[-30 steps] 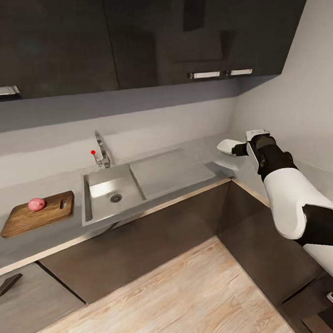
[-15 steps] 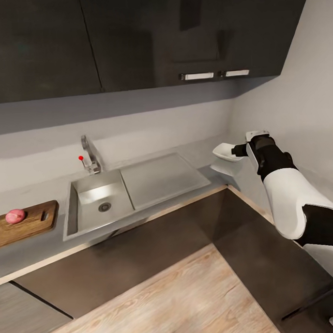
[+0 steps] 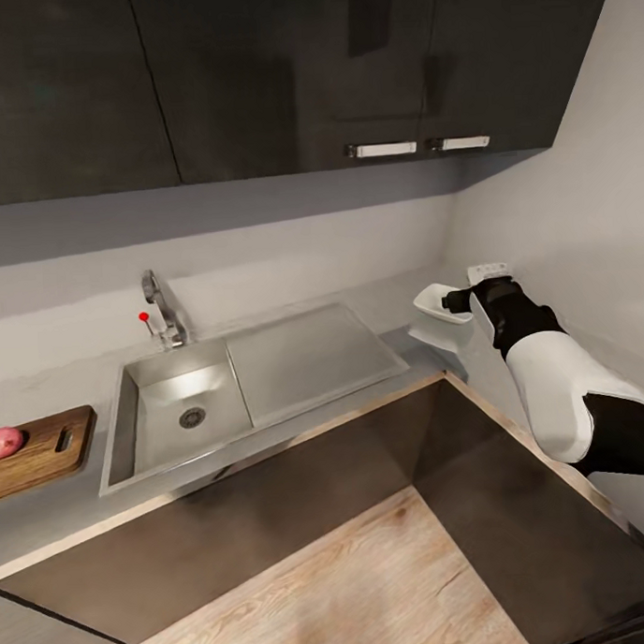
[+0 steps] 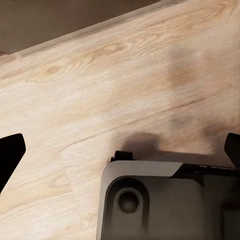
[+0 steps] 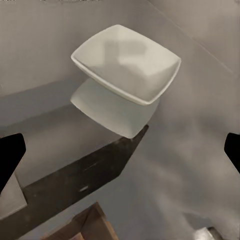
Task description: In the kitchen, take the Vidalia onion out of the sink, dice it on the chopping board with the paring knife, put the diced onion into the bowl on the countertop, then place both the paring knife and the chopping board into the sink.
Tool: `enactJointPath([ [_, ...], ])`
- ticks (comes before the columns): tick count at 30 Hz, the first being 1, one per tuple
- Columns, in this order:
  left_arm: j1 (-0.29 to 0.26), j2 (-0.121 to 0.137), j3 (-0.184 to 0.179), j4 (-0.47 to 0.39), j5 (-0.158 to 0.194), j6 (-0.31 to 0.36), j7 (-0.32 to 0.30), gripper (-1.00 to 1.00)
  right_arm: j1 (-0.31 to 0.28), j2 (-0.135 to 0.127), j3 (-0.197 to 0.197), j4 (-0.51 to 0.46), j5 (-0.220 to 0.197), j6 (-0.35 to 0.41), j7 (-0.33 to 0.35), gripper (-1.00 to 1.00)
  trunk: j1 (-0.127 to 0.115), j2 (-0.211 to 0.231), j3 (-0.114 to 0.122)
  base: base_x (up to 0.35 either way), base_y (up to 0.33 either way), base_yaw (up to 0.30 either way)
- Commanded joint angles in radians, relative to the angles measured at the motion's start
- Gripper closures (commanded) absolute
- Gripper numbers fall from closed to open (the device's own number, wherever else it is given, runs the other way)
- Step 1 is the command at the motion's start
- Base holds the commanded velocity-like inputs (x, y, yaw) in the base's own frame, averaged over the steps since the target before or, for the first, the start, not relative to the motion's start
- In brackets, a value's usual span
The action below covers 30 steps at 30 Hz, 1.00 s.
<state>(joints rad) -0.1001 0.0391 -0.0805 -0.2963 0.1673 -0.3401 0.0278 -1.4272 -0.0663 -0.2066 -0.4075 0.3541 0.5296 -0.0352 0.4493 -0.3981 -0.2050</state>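
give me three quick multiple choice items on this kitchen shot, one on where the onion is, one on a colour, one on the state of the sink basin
1. Where is the onion?
A. in the sink
B. on the board
C. in the bowl

2. What colour is the faucet knob?
A. red
B. blue
C. green

3. What state is the sink basin in?
A. full of water
B. holding the knife
C. bare, drain showing

Answers:
1 B, it rests on the brown board left of the sink.
2 A, a small red dot by the faucet.
3 C, the drain is uncovered.
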Motion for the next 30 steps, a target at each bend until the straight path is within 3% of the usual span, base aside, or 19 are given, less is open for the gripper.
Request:
enactJointPath([
  [1,-0.001,0.001,-0.008,0.001,0.009,-0.003,0.003,-1.0,-0.001,0.001,-0.003,0.001,0.0,0.002,-0.002,-1.0,0.001,-0.002,-0.002,0.099,0.0,0.0],
  [13,-0.001,0.001,-0.009,0.001,0.009,-0.003,0.003,-1.0,-0.001,0.0,-0.005,0.003,0.0,0.0,-0.002,-1.0,0.001,-0.002,-0.001,0.031,0.0,-0.033],
  [30,-0.001,0.001,-0.009,0.002,0.009,-0.003,0.002,-1.0,-0.001,0.001,-0.004,-0.012,0.001,-0.002,-0.002,-1.0,0.001,-0.002,0.009,0.0,0.0,-0.18],
])
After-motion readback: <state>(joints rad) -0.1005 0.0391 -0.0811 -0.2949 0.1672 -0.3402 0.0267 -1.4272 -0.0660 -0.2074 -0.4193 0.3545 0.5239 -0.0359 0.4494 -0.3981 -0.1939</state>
